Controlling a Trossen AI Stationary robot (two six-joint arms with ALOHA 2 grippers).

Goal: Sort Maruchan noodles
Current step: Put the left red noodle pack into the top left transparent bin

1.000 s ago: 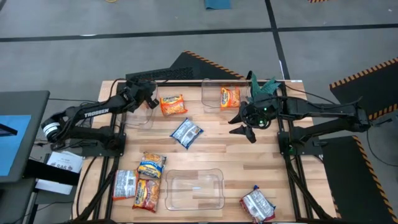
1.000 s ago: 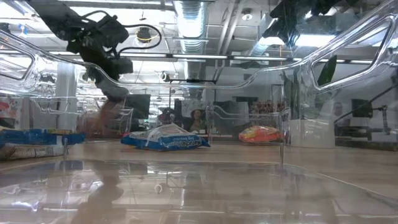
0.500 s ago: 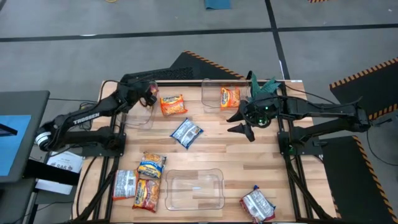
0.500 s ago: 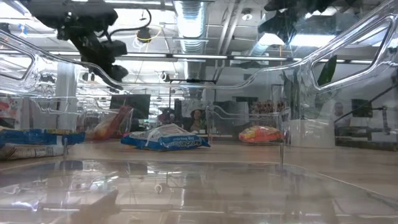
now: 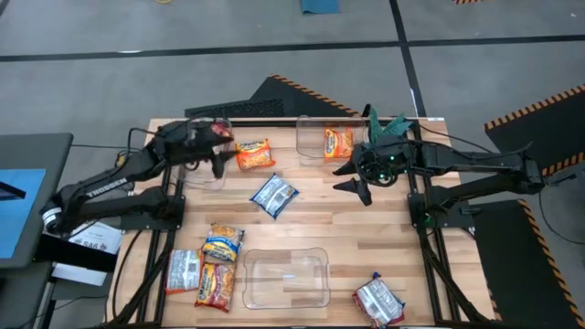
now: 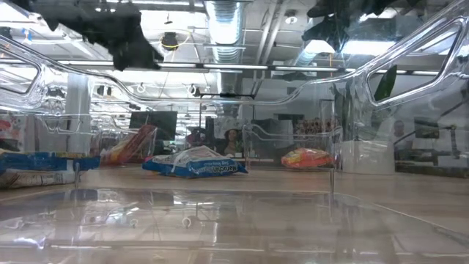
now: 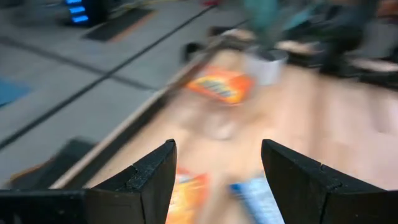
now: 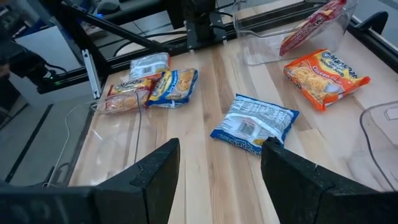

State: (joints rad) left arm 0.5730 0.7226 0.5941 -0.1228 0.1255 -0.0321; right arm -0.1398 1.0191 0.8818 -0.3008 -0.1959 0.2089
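My left gripper (image 5: 218, 153) hangs open above the far-left clear bin (image 5: 203, 172), nothing between its fingers (image 7: 217, 149). A red packet (image 8: 314, 23) stands tilted in that bin, leaning on its wall (image 6: 136, 144). My right gripper (image 5: 354, 180) hovers open (image 8: 217, 149) beside the far-right bin (image 5: 315, 144), which holds an orange packet (image 5: 338, 143). On the table lie an orange packet (image 5: 254, 153), a blue one (image 5: 274, 195), three packets at the near left (image 5: 212, 265) and a red-and-silver one (image 5: 378, 300).
An empty clear bin (image 5: 285, 276) stands at the table's near middle. A green potted plant (image 5: 386, 128) is at the far right corner, just behind my right gripper. Bare wood lies between the blue packet and the right arm.
My left gripper has let go of the red packet and risen above the far-left bin. The packet has dropped into the bin and now leans against its wall.
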